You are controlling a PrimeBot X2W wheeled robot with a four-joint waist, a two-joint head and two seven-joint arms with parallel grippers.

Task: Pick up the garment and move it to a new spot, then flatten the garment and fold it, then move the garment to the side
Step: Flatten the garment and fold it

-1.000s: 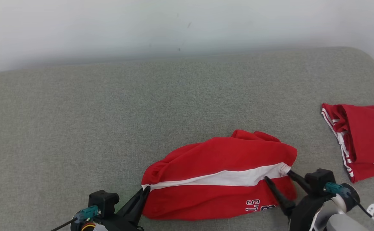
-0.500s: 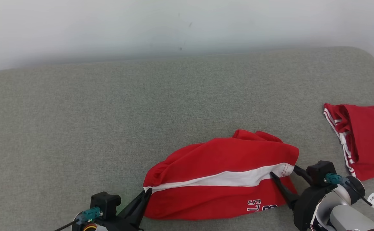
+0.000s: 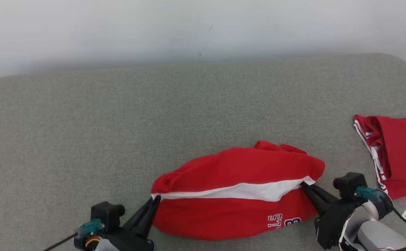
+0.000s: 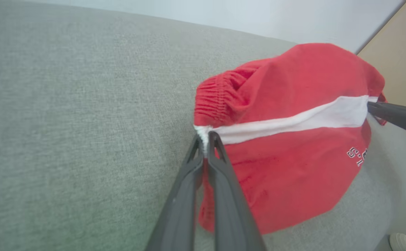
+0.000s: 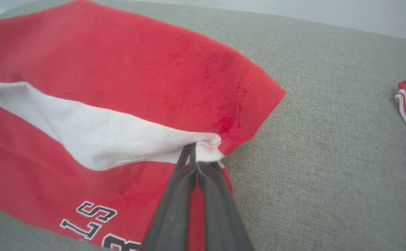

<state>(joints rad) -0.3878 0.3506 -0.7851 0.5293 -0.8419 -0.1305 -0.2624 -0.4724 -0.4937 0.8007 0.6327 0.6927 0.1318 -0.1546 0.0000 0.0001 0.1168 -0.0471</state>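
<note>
As left hand (image 3: 156, 199) pinches garment (image 3: 237, 167) stripe end, right hand (image 3: 304, 183) clamps opposite end, both angled inward.

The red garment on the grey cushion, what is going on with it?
The robot holds the red garment at both ends of its white stripe: the left gripper is shut on one end and the right gripper on the other. The garment lies bunched on the grey cushion, not yet flat or folded. A second red garment lies apart, to the robot's right.
</note>
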